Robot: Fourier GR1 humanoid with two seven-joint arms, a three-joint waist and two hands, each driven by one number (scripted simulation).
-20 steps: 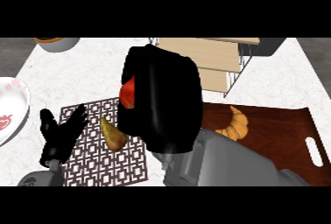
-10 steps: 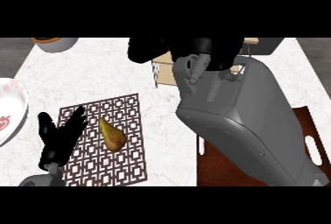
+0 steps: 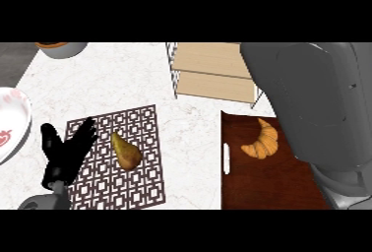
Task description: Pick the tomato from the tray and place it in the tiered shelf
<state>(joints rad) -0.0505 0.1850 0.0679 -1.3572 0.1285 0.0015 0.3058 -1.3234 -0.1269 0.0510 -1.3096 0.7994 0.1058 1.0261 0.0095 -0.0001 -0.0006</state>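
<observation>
Near left, the left hand (image 3: 64, 155) rests spread, fingers up. The shelf (image 3: 210, 74) stands far centre, the tray (image 3: 272, 184) near right. The right forearm (image 3: 320, 98) shows without its hand. The tomato is unseen, perhaps behind it, so its axis and heading can't be told. Best set it well inside a board, lest it roll.

Bright, even light falls from above. The pale tabletop (image 3: 189, 147) reads almost white, and shadows on it are faint and soft-edged. The grey forearm (image 3: 320, 98) shows gentle shading across its curve. The left robot hand (image 3: 65, 155) and the tray (image 3: 269, 182) read dark, with little surface detail.
</observation>
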